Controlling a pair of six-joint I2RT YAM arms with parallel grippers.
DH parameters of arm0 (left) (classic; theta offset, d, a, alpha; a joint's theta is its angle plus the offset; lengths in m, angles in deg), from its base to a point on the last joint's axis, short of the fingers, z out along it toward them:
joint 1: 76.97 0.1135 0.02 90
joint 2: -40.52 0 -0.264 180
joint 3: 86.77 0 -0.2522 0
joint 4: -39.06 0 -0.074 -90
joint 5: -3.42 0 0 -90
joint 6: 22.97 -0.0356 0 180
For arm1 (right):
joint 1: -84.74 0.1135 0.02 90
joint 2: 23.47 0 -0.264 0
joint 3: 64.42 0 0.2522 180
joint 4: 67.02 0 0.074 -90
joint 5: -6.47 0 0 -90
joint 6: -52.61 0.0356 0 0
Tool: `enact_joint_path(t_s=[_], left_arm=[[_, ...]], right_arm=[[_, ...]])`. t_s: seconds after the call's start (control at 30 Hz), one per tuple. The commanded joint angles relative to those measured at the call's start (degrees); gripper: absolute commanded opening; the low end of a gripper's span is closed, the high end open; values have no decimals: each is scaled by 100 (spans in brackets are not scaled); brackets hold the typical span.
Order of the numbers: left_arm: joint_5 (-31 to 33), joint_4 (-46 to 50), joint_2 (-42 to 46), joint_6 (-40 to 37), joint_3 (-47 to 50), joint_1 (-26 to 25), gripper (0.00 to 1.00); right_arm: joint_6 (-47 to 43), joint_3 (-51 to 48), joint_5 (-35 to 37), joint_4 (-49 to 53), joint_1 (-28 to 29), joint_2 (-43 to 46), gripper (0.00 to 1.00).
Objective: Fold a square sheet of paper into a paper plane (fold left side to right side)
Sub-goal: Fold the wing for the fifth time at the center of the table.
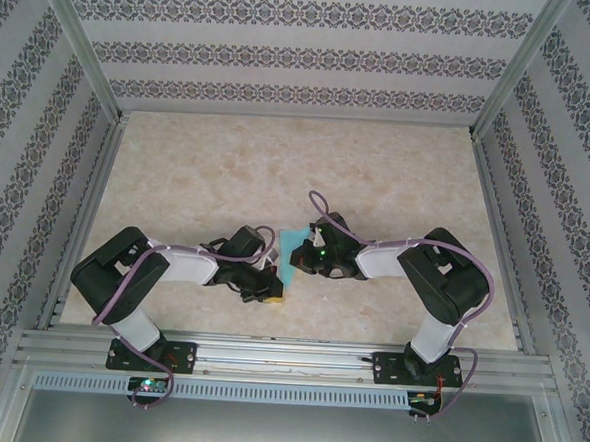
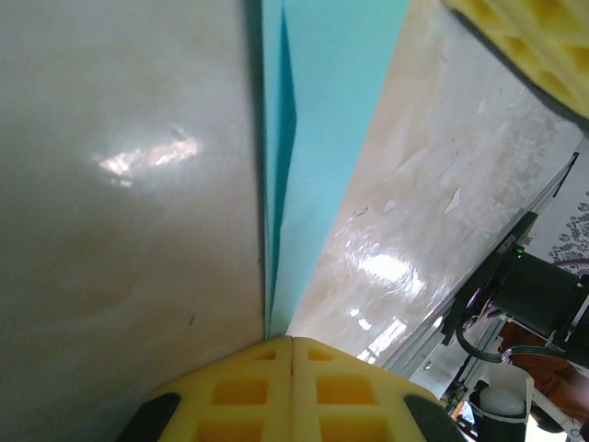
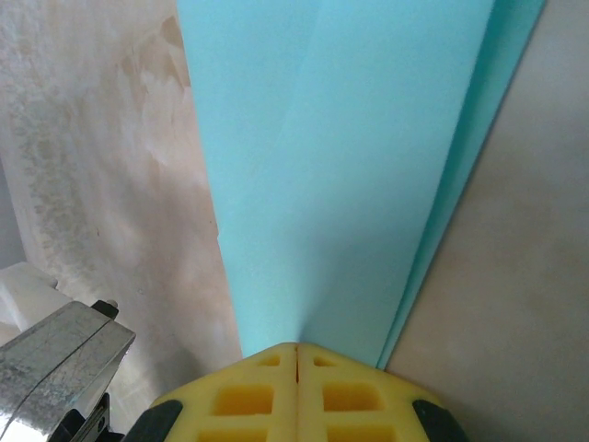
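The square sheet of paper (image 1: 291,253) is turquoise blue and lies on the table as a narrow folded strip between the two wrists, which cover part of it. In the left wrist view the paper (image 2: 340,110) shows layered edges along a long crease. My left gripper (image 2: 292,339) is shut, its yellow tips resting against the strip's near end. My right gripper (image 3: 296,346) is shut too, its tips pressed onto the flat paper (image 3: 350,166). From above, the left gripper (image 1: 271,296) sits at the strip's near end and the right gripper (image 1: 308,258) at its right side. Whether the paper has a paper plane's point I cannot tell.
The beige marbled table (image 1: 278,170) is boxed in by patterned walls (image 1: 305,56) and aluminium rails (image 1: 287,359) at the near edge. One yellow finger of the right gripper (image 2: 529,46) reaches into the left wrist view. The right arm's base (image 2: 534,295) stands near the rail.
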Motion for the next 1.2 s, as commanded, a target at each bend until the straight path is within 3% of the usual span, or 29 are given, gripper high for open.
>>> enact_joint_path(t_s=[0.0,0.23,0.37,0.53,0.87,1.17], left_arm=[[-76,460,162,-54,138,-145,0],[289,1005,993,-203,-140,-17,0],[177,994,1192,-188,-268,116,0],[-33,712,680,-232,-551,117,0],[125,496,-303,-560,-989,175,0],[267,534,-649,-616,-763,198,0]], right_arm=[[-180,-244,730,958,197,-786,0],[-167,-244,723,957,195,-751,0],[-152,-244,723,948,195,-740,0],[-129,-244,732,931,195,-737,0],[-102,-262,732,904,200,-703,0],[-94,-163,667,872,204,-465,0]])
